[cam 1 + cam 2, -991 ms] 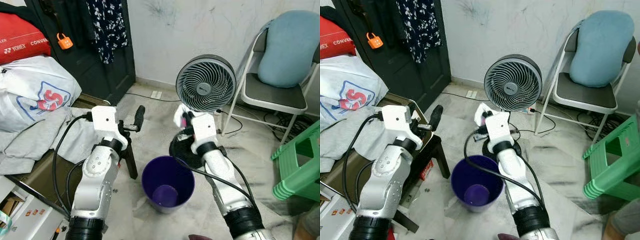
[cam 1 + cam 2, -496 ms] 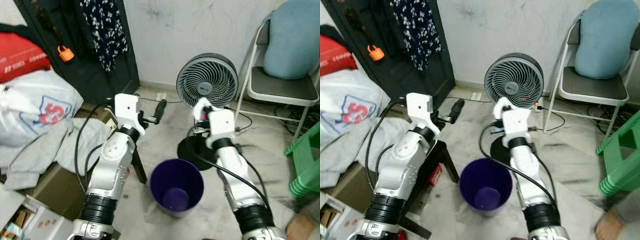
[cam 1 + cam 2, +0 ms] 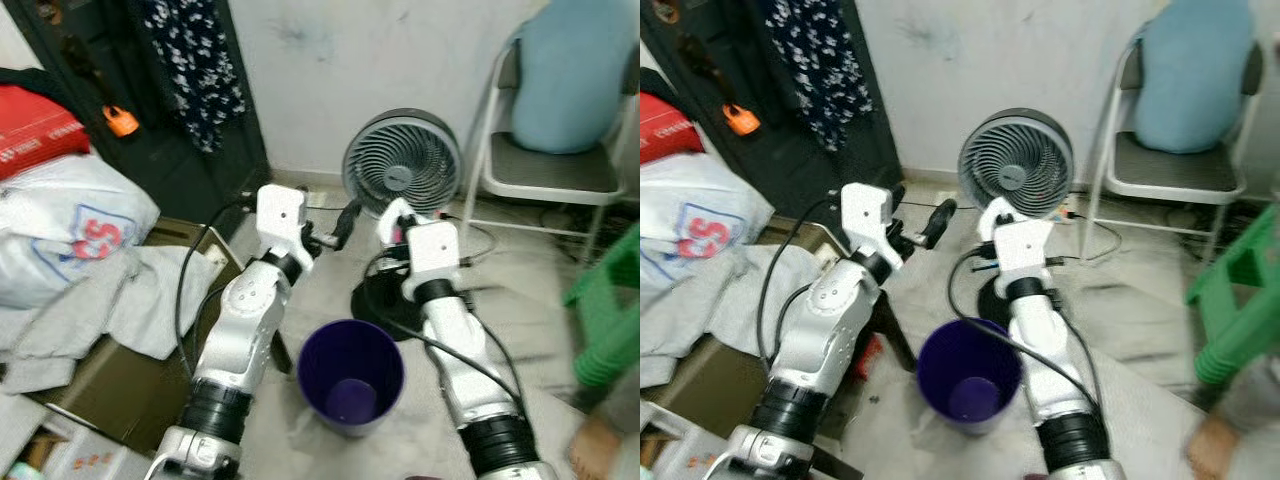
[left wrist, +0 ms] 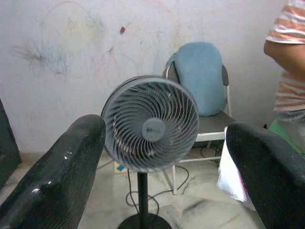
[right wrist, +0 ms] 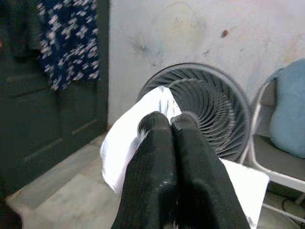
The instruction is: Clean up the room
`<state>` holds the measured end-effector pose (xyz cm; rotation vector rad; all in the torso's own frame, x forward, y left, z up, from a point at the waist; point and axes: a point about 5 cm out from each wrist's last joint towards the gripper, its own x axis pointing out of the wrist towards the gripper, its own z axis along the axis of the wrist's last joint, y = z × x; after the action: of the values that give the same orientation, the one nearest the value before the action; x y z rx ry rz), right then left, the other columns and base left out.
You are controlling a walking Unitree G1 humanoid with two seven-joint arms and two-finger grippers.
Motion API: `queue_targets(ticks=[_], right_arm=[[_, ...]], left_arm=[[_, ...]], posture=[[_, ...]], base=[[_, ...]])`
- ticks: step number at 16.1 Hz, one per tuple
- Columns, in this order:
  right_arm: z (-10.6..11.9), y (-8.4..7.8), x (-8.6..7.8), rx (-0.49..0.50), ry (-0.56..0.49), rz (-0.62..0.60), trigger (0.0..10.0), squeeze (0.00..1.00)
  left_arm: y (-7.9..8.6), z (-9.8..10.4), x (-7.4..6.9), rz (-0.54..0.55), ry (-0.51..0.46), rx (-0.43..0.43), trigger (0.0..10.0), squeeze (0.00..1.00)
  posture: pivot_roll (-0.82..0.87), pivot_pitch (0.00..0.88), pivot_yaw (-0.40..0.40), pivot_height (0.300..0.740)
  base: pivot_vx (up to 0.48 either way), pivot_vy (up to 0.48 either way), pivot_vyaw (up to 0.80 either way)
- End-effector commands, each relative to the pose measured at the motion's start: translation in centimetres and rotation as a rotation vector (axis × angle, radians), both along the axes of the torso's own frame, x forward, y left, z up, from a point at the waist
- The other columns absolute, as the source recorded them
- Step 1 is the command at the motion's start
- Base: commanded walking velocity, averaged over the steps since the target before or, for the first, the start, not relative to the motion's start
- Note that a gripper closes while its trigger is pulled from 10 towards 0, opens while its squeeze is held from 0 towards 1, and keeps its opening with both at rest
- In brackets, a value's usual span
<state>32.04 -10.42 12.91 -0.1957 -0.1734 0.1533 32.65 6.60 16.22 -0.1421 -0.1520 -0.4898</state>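
A purple waste bin stands on the floor between my two arms. My right gripper is held above and beyond the bin, in front of the fan, shut on a crumpled white paper with a pink spot. My left gripper is raised beside it a little higher, open and holding nothing, its fingers pointing at the fan. The white paper also hangs by the far finger in the left wrist view.
A grey standing fan with a black base is just behind the bin. A folding chair with a blue cushion and a green stool stand right. Bags, grey cloth and a box lie left. A person stands right.
The camera has shifted and tilted. Both arms have moved a little, mostly level, in front of the fan; the right gripper has kept hold of the white paper.
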Motion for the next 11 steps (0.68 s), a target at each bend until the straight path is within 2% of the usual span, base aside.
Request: queue_targets(ticks=[1,2,3,4,6,8,11], right_arm=[[-0.4,2.1,-0.2,-0.022,0.018,0.070,10.0,0.00],[-0.5,2.5,-0.2,-0.021,0.023,0.074,10.0,0.00],[-0.9,3.4,-0.1,-0.006,0.046,0.056,10.0,0.00],[-1.0,3.6,-0.2,0.009,0.051,0.048,10.0,0.00],[-1.3,4.3,-0.4,0.025,0.073,0.030,10.0,0.00],[-1.5,4.3,-0.8,0.014,0.083,0.026,10.0,0.00],[-2.2,3.3,-0.6,0.015,0.130,-0.033,10.0,0.00]], left_arm=[[1.7,-0.8,-0.6,0.044,0.006,0.042,10.0,0.00],[2.1,-1.0,-0.8,0.044,0.006,0.045,10.0,0.00],[3.8,-1.5,-2.1,0.028,0.006,0.033,10.0,0.00],[4.2,-1.6,-2.4,0.021,0.000,0.043,10.0,0.00],[5.6,-1.4,-3.1,0.001,-0.031,0.097,10.0,0.00],[6.6,-1.4,-3.5,-0.005,-0.038,0.124,10.0,0.00],[7.2,-1.3,-5.5,-0.168,-0.041,0.211,10.0,0.00]], posture=[[-0.16,0.093,0.098,0.740],[-0.15,0.102,0.106,0.740],[-0.13,0.126,0.121,0.740],[-0.11,0.136,0.123,0.740],[-0.09,0.157,0.118,0.740],[-0.08,0.180,0.110,0.740],[-0.05,0.248,0.118,0.740]], base=[[0.000,0.000,0.00],[0.000,0.000,0.00],[0.000,0.000,0.00],[0.000,0.000,0.00],[0.000,0.000,0.00],[0.000,0.000,0.00],[0.000,0.000,0.00]])
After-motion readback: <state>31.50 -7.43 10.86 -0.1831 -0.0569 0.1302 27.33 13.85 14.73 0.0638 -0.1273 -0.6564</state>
